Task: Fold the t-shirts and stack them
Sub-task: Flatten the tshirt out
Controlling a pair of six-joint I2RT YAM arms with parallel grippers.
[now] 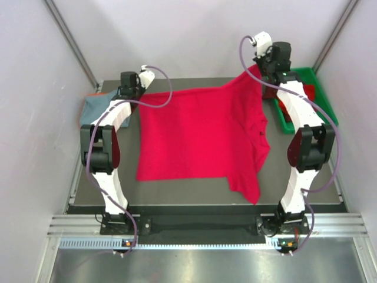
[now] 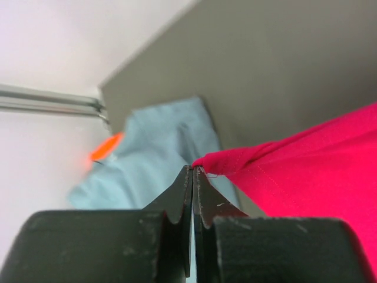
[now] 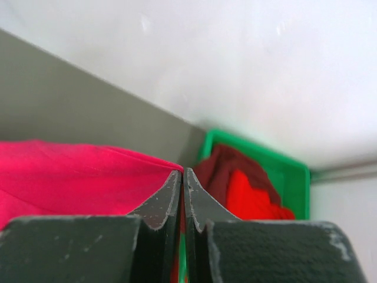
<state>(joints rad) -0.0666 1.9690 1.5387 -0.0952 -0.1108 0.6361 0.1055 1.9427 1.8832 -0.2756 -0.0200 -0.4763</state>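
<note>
Your table (image 1: 177,191) is mostly covered by one red t-shirt (image 1: 200,132). It lies opened out across the middle and flat over most of its area. Its two far corners are drawn towards the arms, and a flap trails to the near right.

Your left arm (image 1: 106,147) rises from its base at the near left. It bends at the elbow and reaches forward along the shirt's left edge to the far left corner. Your right arm (image 1: 306,141) mirrors it on the right, but its wrist sits higher and further back, so the shirt's far right corner is pulled up into a peak.

The green bin (image 1: 321,94) stands at the far right of the table, just beyond the right arm. It holds a dark red t-shirt (image 3: 227,168) and, in front of it, a bright red t-shirt (image 3: 250,197), both crumpled. A grey-blue t-shirt (image 1: 94,109) lies folded at the far left corner of the table, just beside the left forearm.

The left gripper (image 2: 193,171) has its jaws pressed together on a pinch of the red t-shirt's corner, and the cloth runs off taut to the right. The right gripper (image 3: 181,174) likewise has its jaws together, with the shirt's red edge nipped between the tips.
</note>
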